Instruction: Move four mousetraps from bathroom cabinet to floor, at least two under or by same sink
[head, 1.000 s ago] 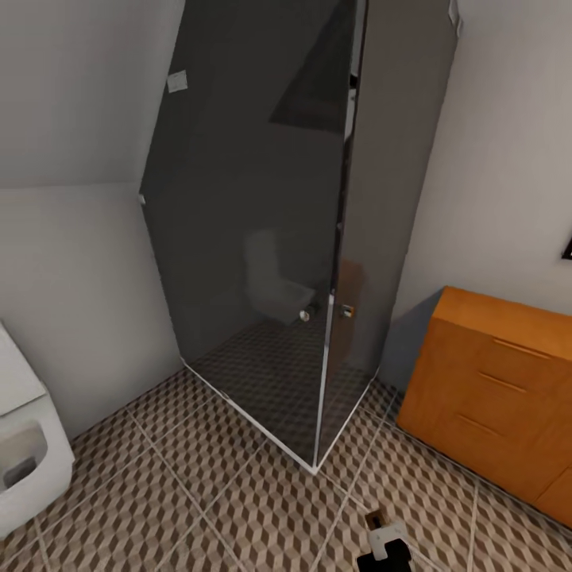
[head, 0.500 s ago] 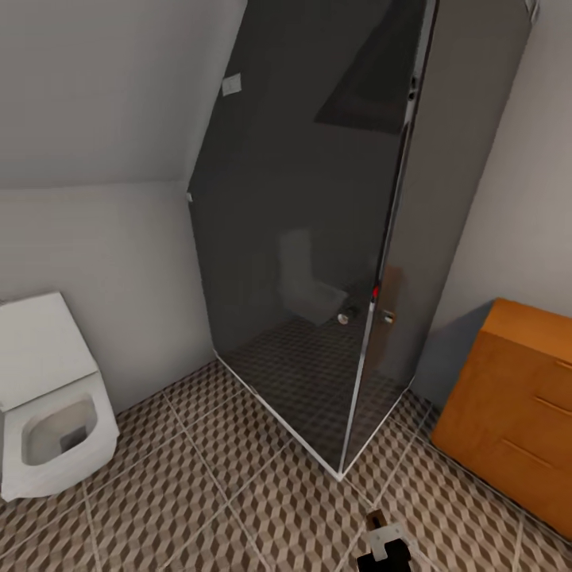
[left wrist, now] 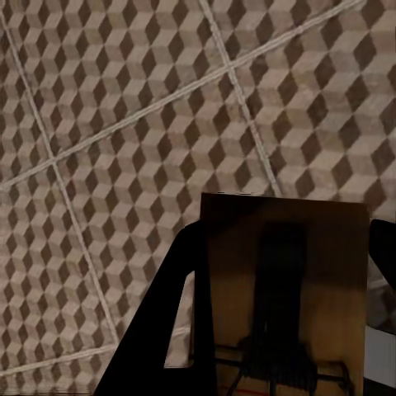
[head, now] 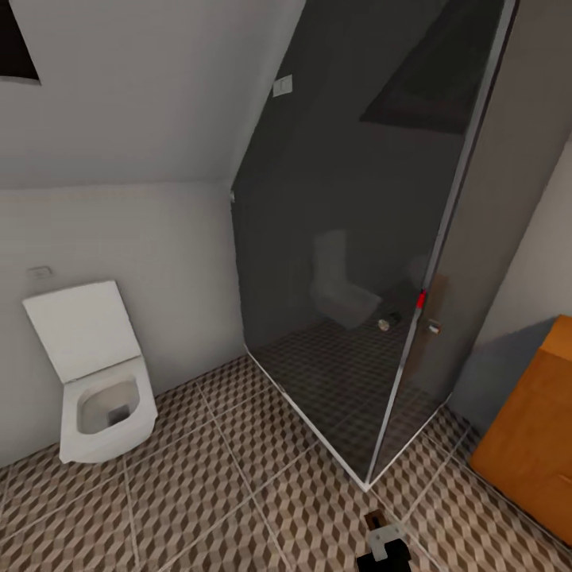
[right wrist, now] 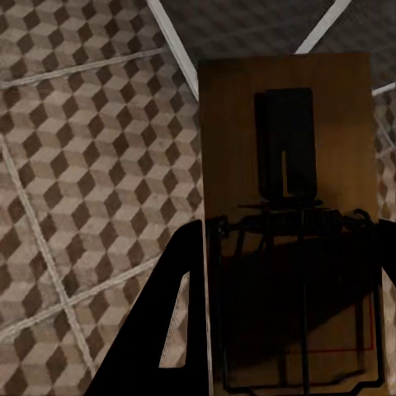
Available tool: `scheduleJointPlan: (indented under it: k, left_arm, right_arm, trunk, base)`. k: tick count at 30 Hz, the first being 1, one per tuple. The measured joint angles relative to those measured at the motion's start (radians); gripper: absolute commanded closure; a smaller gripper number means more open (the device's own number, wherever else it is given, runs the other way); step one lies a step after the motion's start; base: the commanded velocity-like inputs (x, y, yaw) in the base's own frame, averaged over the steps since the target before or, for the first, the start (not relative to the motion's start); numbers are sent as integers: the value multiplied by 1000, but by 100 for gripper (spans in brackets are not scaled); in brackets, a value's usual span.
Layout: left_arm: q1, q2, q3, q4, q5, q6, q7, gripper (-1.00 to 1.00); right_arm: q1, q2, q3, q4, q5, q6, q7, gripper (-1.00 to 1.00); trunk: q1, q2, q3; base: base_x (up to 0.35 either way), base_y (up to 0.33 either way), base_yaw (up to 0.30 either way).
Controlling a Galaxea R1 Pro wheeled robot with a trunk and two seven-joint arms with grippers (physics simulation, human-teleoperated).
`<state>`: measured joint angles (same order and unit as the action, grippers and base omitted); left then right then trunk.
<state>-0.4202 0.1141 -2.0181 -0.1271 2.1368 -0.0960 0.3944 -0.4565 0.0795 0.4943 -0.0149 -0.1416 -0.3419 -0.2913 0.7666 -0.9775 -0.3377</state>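
Head view, surroundings: dark glass shower enclosure (head: 365, 238) fills the centre and upper right; white toilet (head: 99, 373) at lower left; cabinet (head: 536, 429) at the right edge.
Bathroom floor (head: 199, 492): cube-patterned tiles across the bottom.
Left gripper (left wrist: 280, 330): holds a mousetrap (left wrist: 285, 280) between its dark fingers, above the tiles.
Right gripper (right wrist: 289, 272): clamps a second mousetrap (right wrist: 289, 165), shower's pale base rail behind it.

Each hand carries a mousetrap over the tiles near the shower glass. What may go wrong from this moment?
1. The left mousetrap and right mousetrap hang above the floor; a loose grip might drop them away from any sink.
2. The shower glass stands close ahead, and the robot could bump it.
3. The toilet and cabinet narrow the way.
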Motion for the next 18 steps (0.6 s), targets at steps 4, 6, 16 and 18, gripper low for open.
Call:
scheduleJointPlan:
  k: [4, 6, 16, 18]
  left_arm:
    - [0, 0, 0, 0, 0, 0, 0, 100]
    - [0, 1, 0, 1, 0, 0, 0, 100]
    - [0, 6, 0, 2, 1, 1, 2, 100]
    - [0, 7, 0, 2, 1, 1, 1, 100]
  right_arm:
    - [0, 0, 0, 0, 0, 0, 0, 100]
    - [0, 0, 0, 0, 0, 0, 0, 100]
    - [0, 0, 0, 0, 0, 5, 1, 100]
    - [0, 0, 0, 0, 1, 5, 1, 100]
  trunk:
    - [0, 0, 0]
    - [0, 0, 0]
    - [0, 0, 0]
    - [0, 0, 0]
  base:
    - [0, 0, 292]
    - [0, 0, 292]
    - [0, 0, 292]
    - [0, 0, 293]
